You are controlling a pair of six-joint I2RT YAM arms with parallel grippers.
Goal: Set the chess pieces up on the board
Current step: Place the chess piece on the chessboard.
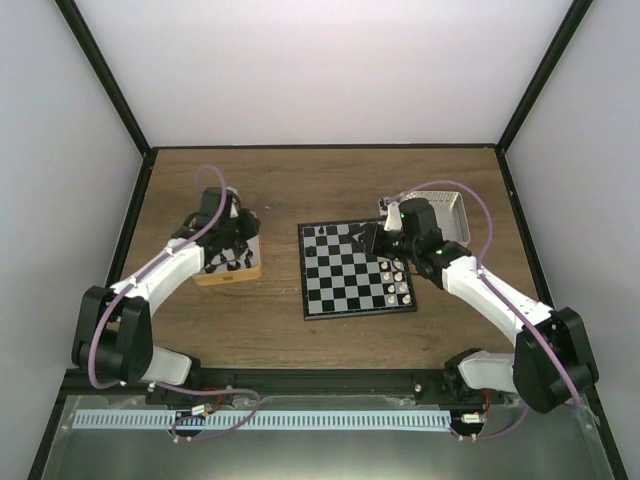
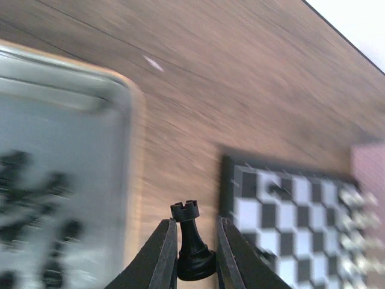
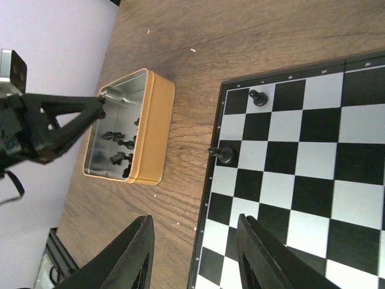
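Fingers (image 2: 165, 256) on the left gripper (image 2: 196, 226) pinch a black rook (image 2: 191, 239) upright by the gold tin (image 2: 129, 114), looks ready to carry to the chessboard (image 2: 249, 214), while the right gripper (image 3: 192, 253) hangs spread and empty over it.

Brown wood-grain tabletop (image 1: 250, 330), plank seams running left to right, a few pale specks on the surface. Closed in on three sides by plain white wall panels: back (image 1: 320, 70), left (image 1: 50, 220), right (image 1: 595, 200). Faint lilac cast on all three. Black frame posts rising from the far corners, left post (image 1: 105, 75) and right post (image 1: 540, 70), leaning outward in the top view. Thin black trim (image 1: 320, 147) along the table's far edge. Black rail (image 1: 330, 378) across the near edge. Below it a white slotted strip (image 1: 260, 420) lying on a grey metal sheet (image 1: 300, 455). Soft, even light; shadows weak. Wood motion-blurred in the left wrist view.
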